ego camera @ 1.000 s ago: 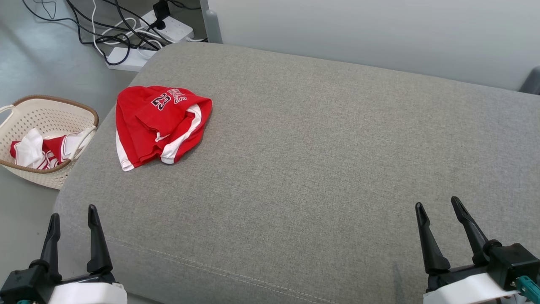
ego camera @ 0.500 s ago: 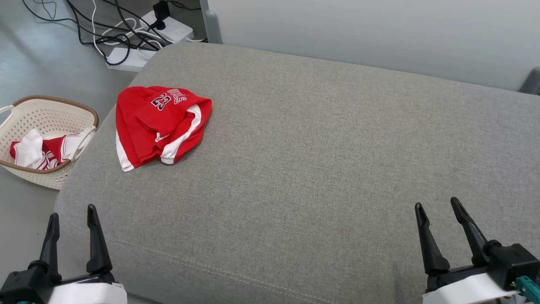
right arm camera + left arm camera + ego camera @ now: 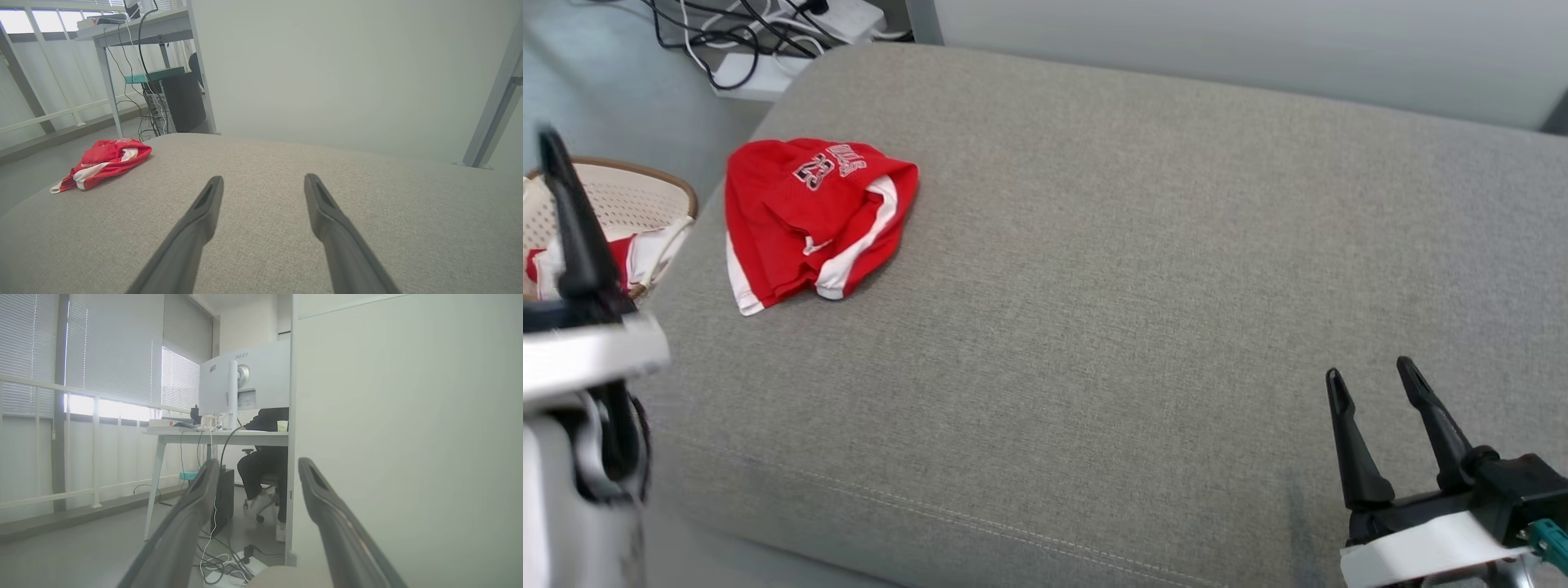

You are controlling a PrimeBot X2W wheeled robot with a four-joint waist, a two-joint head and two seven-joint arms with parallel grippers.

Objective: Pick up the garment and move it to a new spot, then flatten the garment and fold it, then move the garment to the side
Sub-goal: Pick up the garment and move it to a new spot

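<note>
Lying crumpled near the far left corner of the broad grey fabric cushion (image 3: pixel 1135 286), the red jersey with white trim (image 3: pixel 813 220) is gripped by nothing and is judged to await its first pick-up; "23" and apparently "BULLS" are printed on it. The left gripper (image 3: pixel 257 467) is held beyond the cushion's left edge and the right gripper (image 3: pixel 1369 371) over its near right corner, both with jaws spread wide and empty. "MSI" is read on a pale grey monitor (image 3: pixel 245 375) past the cushion's far left corner.
</note>
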